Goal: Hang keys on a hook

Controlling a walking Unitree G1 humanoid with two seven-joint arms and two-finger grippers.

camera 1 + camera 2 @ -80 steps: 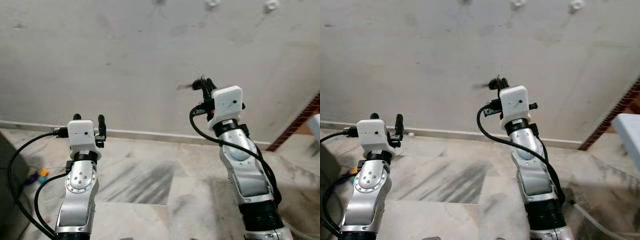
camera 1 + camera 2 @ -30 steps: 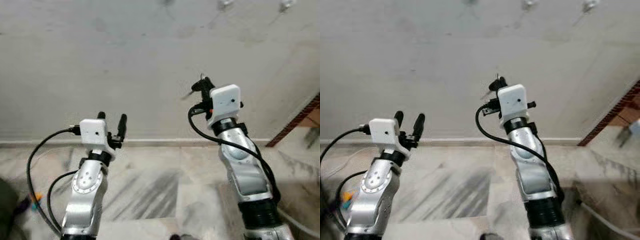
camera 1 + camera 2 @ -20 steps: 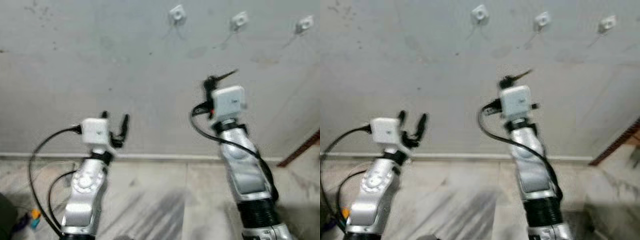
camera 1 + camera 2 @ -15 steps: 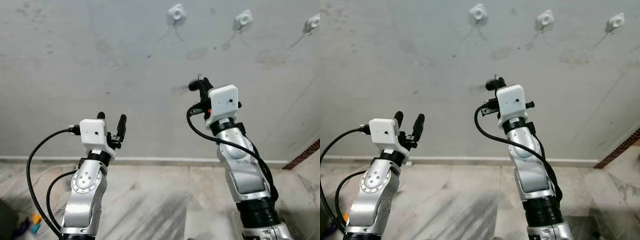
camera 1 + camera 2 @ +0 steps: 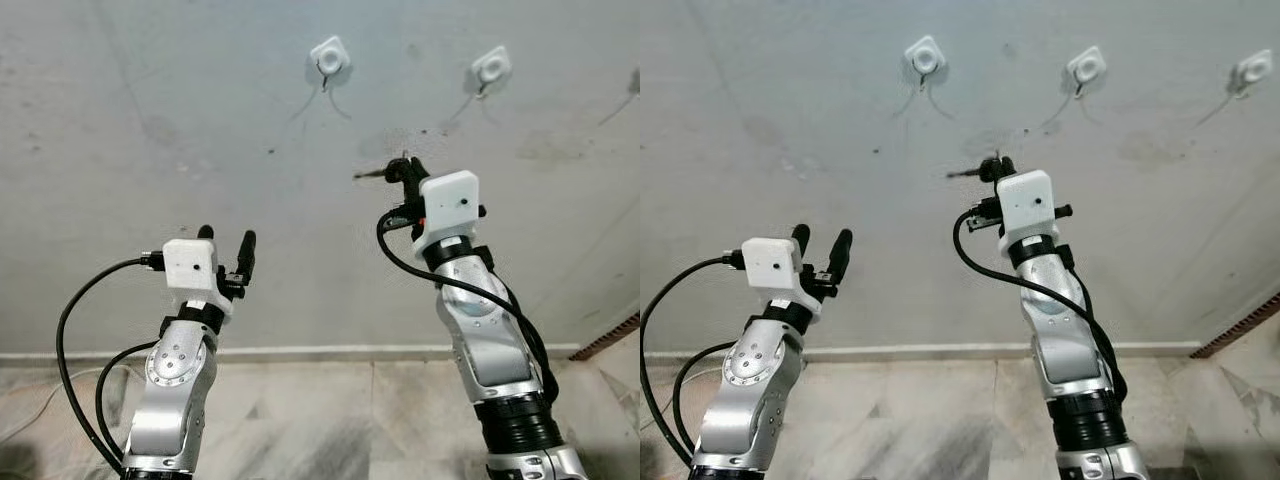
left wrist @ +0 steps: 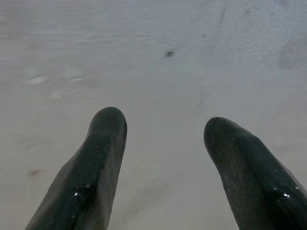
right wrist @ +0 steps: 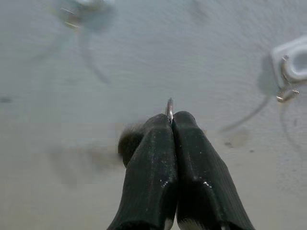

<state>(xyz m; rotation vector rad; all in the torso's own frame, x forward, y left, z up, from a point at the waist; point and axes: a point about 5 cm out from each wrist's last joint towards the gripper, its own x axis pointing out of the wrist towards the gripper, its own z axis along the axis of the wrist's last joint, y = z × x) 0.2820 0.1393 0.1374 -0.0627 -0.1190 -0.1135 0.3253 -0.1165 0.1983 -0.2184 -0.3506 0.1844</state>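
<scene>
The right gripper (image 7: 171,117) hides most of the keys (image 7: 169,108); only 1 thin metal edge and a key sticking out sideways show. One hook (image 7: 79,8) is blurred and cut off.

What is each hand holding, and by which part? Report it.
The right hand is shut on the keys, pinching a thin metal ring between its fingertips; a key sticks out sideways. The left hand is open and holds nothing.

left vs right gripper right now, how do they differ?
The left gripper has its jaws apart and holds nothing; the right gripper has its jaws shut on a thin metal key ring. The left sits lower, the right is raised nearer the white wall hooks. Both point at the grey wall.
</scene>
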